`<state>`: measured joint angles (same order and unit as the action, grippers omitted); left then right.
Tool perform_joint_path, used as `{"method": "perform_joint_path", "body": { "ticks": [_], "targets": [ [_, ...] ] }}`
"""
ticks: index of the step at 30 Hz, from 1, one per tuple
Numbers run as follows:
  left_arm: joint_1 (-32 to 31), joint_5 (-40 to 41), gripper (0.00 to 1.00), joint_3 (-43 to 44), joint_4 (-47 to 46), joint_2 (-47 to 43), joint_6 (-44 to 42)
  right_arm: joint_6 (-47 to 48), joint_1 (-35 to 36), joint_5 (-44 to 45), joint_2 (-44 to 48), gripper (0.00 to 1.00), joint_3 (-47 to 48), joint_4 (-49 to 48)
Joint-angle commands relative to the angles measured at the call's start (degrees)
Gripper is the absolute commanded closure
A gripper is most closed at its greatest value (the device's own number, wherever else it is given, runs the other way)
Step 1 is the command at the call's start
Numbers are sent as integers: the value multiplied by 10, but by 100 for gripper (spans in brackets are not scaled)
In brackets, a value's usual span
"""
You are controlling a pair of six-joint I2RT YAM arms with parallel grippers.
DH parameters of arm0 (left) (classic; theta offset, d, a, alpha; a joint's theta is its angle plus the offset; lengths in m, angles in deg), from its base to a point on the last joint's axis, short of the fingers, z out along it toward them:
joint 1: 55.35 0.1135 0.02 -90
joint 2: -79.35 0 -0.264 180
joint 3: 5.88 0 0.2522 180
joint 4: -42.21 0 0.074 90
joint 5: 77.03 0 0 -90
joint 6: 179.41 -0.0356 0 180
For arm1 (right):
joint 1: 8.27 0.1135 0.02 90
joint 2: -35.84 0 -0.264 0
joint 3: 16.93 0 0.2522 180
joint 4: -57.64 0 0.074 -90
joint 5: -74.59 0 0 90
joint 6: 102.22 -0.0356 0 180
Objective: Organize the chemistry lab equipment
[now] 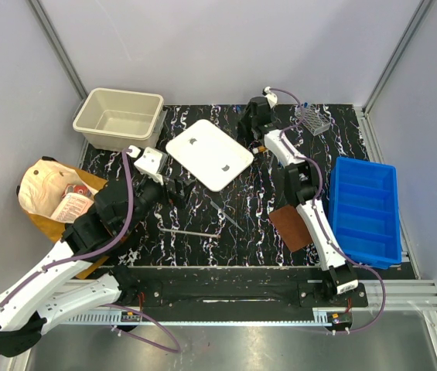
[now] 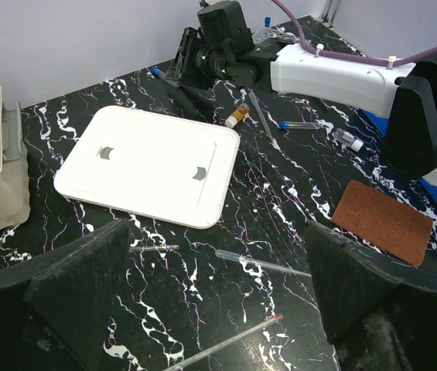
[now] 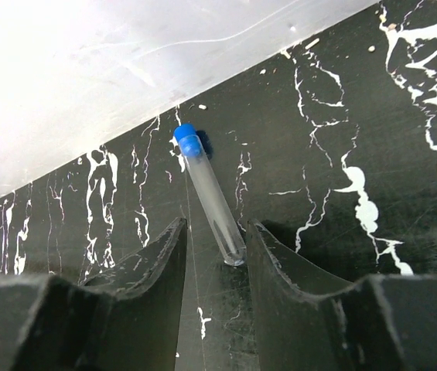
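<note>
Fingers point(image 2: 79, 286) of the left gripper point(image 2: 218, 232) stand wide apart with nothing between them, high over the near part of the black marbled mat point(image 1: 257, 193); just ahead lie a long thin silvery rod point(image 2: 226, 340) and a clear pipette point(image 2: 261, 265), both flat and apart from each other, so this arm looks poised to take one of them. Beyond them sits a white lid point(image 2: 148, 166), flat on the mat, and to its right a brown pad point(image 2: 380, 220); past the lid a few small pieces are scattered loose, among them a white-capped orange vial point(image 2: 237, 116).

At the far edge the right gripper point(image 3: 216, 226) is down at the mat by the back wall; its fingers point(image 3: 148, 286) are parted only a little, and they straddle the bare lower end of a blue-capped tube point(image 3: 206, 193) that lies flat, cap pointing away. They have not closed on it - a gap shows on either side. I judge this the approach to a pick; the narrow spread suits so slim a tube. The clear tube rack point(image 1: 314, 119) stands near, at the far right - a likely home for it.
</note>
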<state>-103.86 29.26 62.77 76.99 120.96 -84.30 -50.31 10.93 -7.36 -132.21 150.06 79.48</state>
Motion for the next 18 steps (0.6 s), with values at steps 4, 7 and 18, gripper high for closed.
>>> {"method": "perform_joint_path", "body": {
  "ticks": [4,7,18],
  "targets": [
    [2,0,1,0,-31,-10,7,-15,22,17,21,58,19,43],
    [2,-1,1,1,-31,-11,7,-22,26,28,21,59,23,59],
    [2,3,1,-1,-33,-23,6,-44,30,68,20,66,32,98]
  ]
}}
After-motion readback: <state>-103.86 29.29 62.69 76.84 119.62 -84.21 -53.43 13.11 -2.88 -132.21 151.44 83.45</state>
